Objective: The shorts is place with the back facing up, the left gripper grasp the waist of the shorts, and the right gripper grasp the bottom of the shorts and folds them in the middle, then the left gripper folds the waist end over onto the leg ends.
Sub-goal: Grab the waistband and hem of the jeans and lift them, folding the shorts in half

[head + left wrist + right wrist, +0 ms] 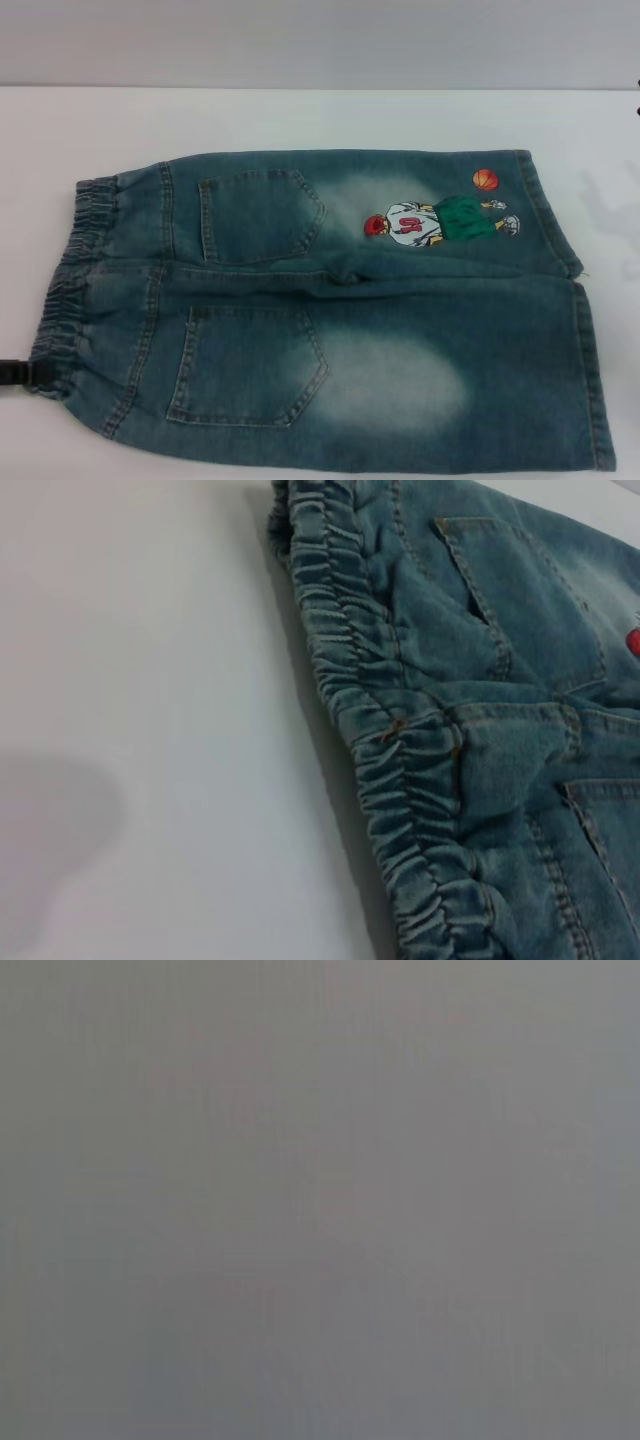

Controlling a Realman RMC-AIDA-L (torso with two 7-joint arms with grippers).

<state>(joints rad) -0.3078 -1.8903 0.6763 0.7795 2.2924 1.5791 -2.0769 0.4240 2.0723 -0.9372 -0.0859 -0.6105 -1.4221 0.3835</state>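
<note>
Denim shorts point(330, 310) flat on white table point(300, 115), back pockets up; soft, fairly heavy; grasp elastic waistband point(400, 750); left gripper point(22, 375) at waistband, opening indiscernible; right gripper unseen.

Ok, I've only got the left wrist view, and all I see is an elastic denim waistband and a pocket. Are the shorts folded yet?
Observer: No. In the head view the denim shorts lie flat and unfolded, both back pockets up, waist toward the robot's left.
Operator: Where is the left gripper?
Observer: A dark part of the left gripper shows beside the near corner of the waistband; I cannot tell whether it is touching.
Operator: And the right one?
Observer: It shows nowhere; the right wrist view is plain grey.
</note>
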